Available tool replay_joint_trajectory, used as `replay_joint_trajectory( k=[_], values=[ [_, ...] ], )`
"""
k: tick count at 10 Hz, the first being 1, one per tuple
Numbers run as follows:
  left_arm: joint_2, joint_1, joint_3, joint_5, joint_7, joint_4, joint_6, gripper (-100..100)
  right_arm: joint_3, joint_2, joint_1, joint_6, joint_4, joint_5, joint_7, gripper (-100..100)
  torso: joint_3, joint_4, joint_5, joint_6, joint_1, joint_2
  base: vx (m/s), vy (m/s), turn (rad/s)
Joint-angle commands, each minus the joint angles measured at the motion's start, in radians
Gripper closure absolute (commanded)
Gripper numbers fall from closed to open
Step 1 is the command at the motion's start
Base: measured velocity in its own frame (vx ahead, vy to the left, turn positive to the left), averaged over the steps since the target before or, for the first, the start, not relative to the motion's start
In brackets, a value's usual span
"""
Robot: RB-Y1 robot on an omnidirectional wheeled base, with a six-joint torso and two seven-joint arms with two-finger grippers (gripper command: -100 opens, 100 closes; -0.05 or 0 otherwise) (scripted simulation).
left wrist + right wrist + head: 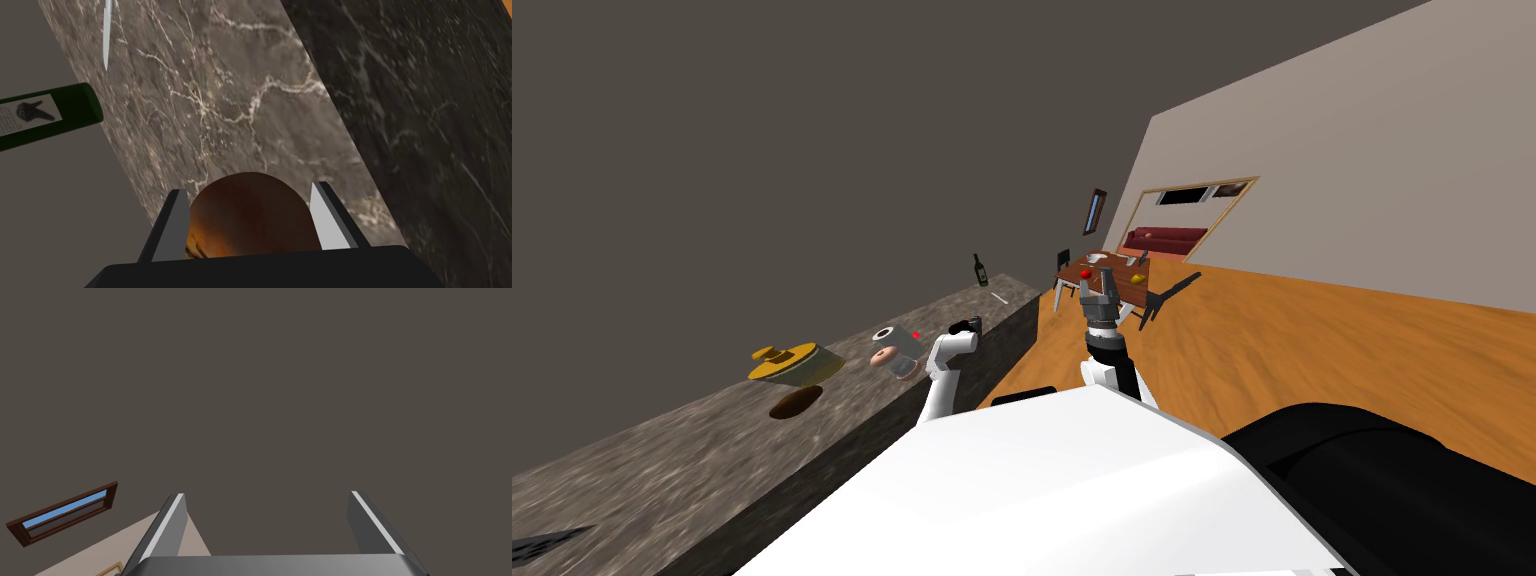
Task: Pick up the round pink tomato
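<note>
Reddish-brown shading to orange rather than pink, the round tomato (pixel 252 220) sits between the two fingers (pixel 325 222) of our left gripper (pixel 248 189), deep in toward the dark gripper body. Both fingers press its sides and stand somewhat narrower than a full spread, so we judge the grasp made. Beyond the fingertips runs the dark, white-veined marble counter (pixel 225 100), with a green bottle (pixel 50 115) and a white knife (pixel 106 35) well ahead along it.

In the head view this gripper is just left of the frame's centre, above the counter's near edge. The counter itself crosses from the lower left toward the centre. So the tomato is there, in our hand, by that edge. We cannot tell whether it has left the stone, because neither a gap nor contact beneath it is visible. We judge the reach and the closing done and the lift, or most of it, left to do. That means raising the hand straight up, clear of the counter, without slackening the grip.

Further left on the counter in the head view lie a pinkish round thing (pixel 884 357) and a yellow object (pixel 787 362); we cannot tell what they are.

Our right gripper (pixel 266 494) is spread wide with nothing between its fingers. In the head view it is raised just right of centre.
</note>
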Motion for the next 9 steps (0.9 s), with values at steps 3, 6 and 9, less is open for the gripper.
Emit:
replay_joint_trajectory(
  k=[3,6,9],
  values=[
    [-0.018,0.078,-0.036,-0.023,0.001,-0.111,0.036,100,0.0,0.0,0.0,0.0,0.0,0.0,0.0,0,0.0,0.0,0.0,0.0,0.0,0.0,0.047,0.022,0.008],
    [-0.033,0.142,-0.066,-0.042,0.002,-0.199,0.066,100,0.0,0.0,0.0,0.0,0.0,0.0,0.0,0,0.001,0.001,0.0,0.0,-0.001,0.001,0.039,0.013,0.008],
    [-0.033,0.15,-0.068,-0.042,0.001,-0.21,0.069,0,0.0,0.0,0.0,0.0,0.0,0.0,0.0,0,0.002,0.001,0.0,0.0,-0.001,0.002,0.02,0.009,0.004]
  ],
)
